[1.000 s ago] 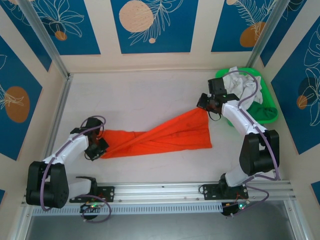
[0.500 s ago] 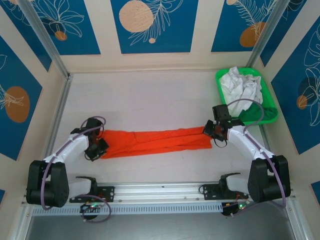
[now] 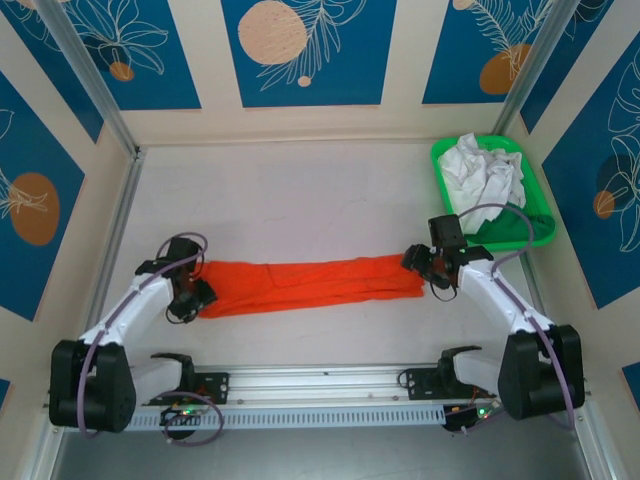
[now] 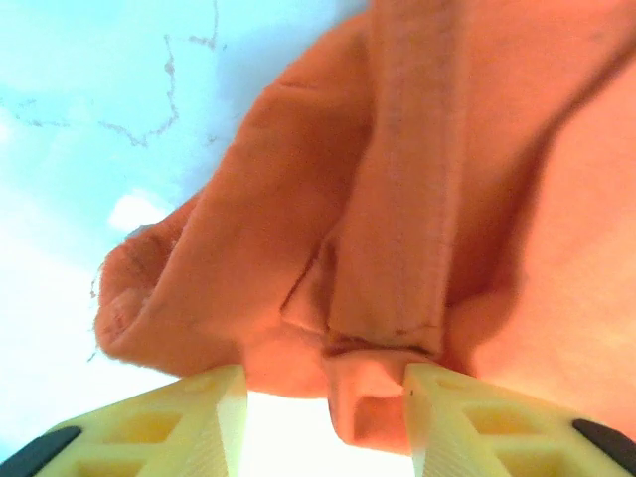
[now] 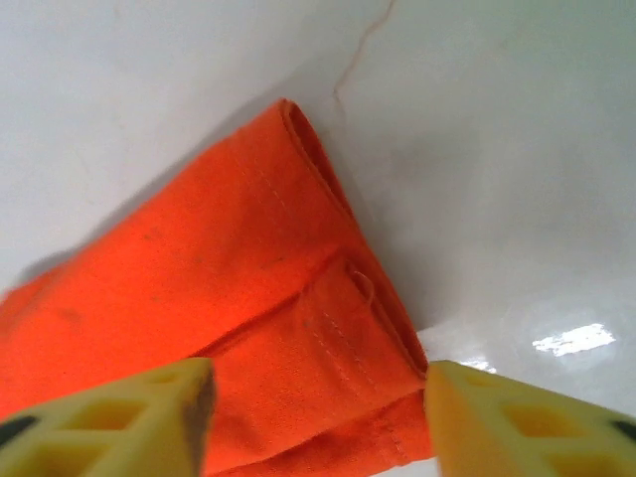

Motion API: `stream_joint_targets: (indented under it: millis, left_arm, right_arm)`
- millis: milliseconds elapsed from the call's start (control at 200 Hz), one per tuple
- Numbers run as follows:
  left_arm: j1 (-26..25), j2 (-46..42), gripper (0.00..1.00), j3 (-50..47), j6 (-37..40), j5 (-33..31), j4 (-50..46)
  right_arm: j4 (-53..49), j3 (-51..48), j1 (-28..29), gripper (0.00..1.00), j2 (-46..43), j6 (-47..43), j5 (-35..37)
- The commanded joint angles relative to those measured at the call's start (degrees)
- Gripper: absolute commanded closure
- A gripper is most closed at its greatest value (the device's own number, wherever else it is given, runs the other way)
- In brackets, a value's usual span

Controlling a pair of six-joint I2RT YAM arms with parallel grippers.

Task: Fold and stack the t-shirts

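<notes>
The orange shirt [image 3: 310,283] is lying in a long band across the table [image 3: 300,190], the left gripper [image 3: 197,297] and right gripper [image 3: 420,265] moving open just above its two ends, fingers apart over the cloth, while the white shirt [image 3: 485,172] is sitting crumpled in the green tray [image 3: 537,228].

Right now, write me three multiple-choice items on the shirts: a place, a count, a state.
1. The white shirt is: A on the floor; B in the green tray; C on the wall.
2. Shirts on the table: A one; B two; C three.
3. The orange shirt is: A balled up; B spread wide; C folded into a long strip.
B: it lies crumpled in the tray. A: the orange one alone. C: a narrow band.
</notes>
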Motion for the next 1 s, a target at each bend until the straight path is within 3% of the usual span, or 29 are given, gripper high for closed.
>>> stream_joint_targets:
  millis: [0, 80, 155, 215, 365, 575, 780, 995]
  left_arm:
    - [0.4, -4.3, 0.45, 4.3, 1.6, -1.2, -3.9]
    - [-0.2, -5.2, 0.36, 5.7, 1.6, 0.5, -1.4]
    - [-0.5, -3.0, 0.35, 5.5, 0.4, 4.0, 3.9]
    - [-0.4, 0.8, 0.42, 5.1, -0.6, 6.8, 7.9]
    - [-0.3, 11.1, 0.72, 5.2, -2.0, 5.6, 12.5]
    - [0.2, 22.5, 0.81, 7.5, -1.1, 4.0, 18.1]
    - [0.9, 38.9, 0.80, 20.4, 2.7, 4.1, 20.0]
    - [1.0, 55.7, 0.77, 42.7, 7.2, 3.5, 14.8]
  right_arm:
    - [1.6, 1.5, 1.7, 0.29, -1.8, -3.3, -0.9]
    - [4.0, 3.3, 4.1, 0.29, 1.4, -3.9, -2.2]
    - [6.4, 5.4, 6.9, 0.33, 6.7, -2.9, -2.8]
    - [7.0, 7.9, 9.0, 0.38, 11.8, -1.2, -3.3]
    - [8.5, 11.8, 13.2, 0.47, 22.3, 2.2, -3.6]
    - [8.0, 11.5, 13.4, 0.54, 27.6, 4.1, -3.5]
    - [8.0, 9.5, 13.5, 0.55, 27.3, 4.3, -4.6]
    - [8.0, 7.3, 16.1, 0.55, 26.1, 6.0, -5.8]
